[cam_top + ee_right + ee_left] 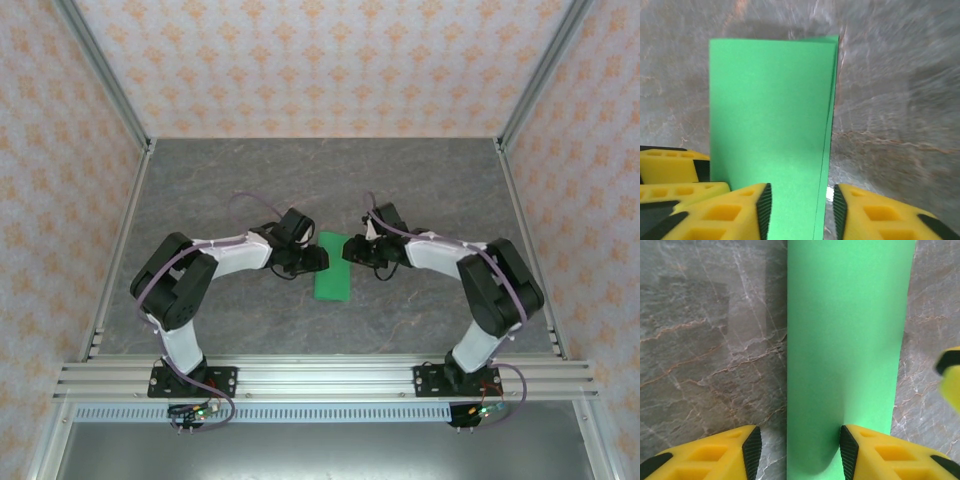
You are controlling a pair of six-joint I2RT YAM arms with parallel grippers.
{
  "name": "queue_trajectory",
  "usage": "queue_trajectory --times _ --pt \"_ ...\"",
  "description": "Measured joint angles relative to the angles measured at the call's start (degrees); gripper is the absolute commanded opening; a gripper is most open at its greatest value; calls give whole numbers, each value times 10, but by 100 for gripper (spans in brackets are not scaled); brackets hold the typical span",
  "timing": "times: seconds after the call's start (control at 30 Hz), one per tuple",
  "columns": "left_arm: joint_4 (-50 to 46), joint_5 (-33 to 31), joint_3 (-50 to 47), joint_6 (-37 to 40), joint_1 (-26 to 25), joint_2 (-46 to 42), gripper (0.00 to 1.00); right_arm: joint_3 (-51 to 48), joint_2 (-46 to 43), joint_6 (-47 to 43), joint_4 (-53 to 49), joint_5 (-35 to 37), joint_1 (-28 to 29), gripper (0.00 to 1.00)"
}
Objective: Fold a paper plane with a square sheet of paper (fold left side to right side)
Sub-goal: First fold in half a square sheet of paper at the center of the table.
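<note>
With my left hand (800, 446) and right hand (801, 205) both spread, the unpinned folded green sheet (333, 272) may spring open.

place: robot lab cell | cues — aluminium rail frame (320, 378), patterned wall panels (320, 60), stone-look tabletop (240, 170)

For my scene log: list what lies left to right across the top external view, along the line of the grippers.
left arm → left gripper → green paper → right gripper → right arm
</note>
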Motion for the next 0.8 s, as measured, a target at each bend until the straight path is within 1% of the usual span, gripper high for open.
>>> queue_trajectory --times 0.17,0.3,0.47,0.8 --pt "0 -2 2 -1 0 4 48 -8 -92 -13 -40 73 0 50" --pt "-2 -2 5 -3 0 5 50 -22 -135 -18 -66 108 0 51" --pt "-11 -4 14 -3 -4 10 51 -30 -148 -20 -88 131 0 51" --pt "-33 -18 30 -2 -11 17 51 -30 -148 -24 -100 138 0 51"
